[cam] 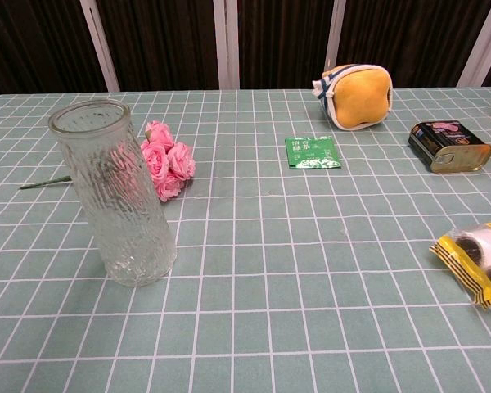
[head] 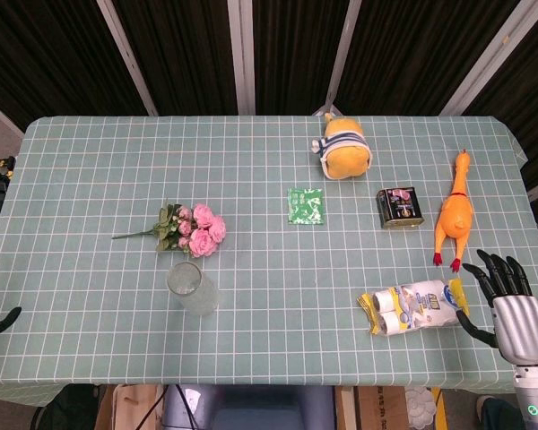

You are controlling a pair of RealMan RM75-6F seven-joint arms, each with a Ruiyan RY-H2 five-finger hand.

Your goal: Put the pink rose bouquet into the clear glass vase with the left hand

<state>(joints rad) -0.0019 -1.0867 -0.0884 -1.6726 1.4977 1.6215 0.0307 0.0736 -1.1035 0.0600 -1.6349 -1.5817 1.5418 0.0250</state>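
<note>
A: Where does the pink rose bouquet point(head: 195, 229) lie?

B: Flat on the green checked tablecloth point(head: 251, 296), blooms to the right, stem pointing left. It sits just behind the clear glass vase point(head: 192, 288), which stands upright. In the chest view the vase hides part of the leaves and stem, so only the blooms and the stem tip show.

A: And the hands?

B: The right hand point(head: 509, 300) hovers near the table's right edge, fingers spread and released, grasping nothing; its arm is cut off by the frame. Of the left hand point(head: 0, 322) only dark fingertips poke in at the left edge, but its fingers are open.

A: Anything else cut off?

B: The packet of rolls point(cam: 477, 264) is cropped in the chest view. The rubber chicken point(head: 454, 213), dark tin point(head: 399, 207), green sachet point(head: 306, 207) and yellow plush toy point(head: 344, 150) lie well apart from the bouquet.
</note>
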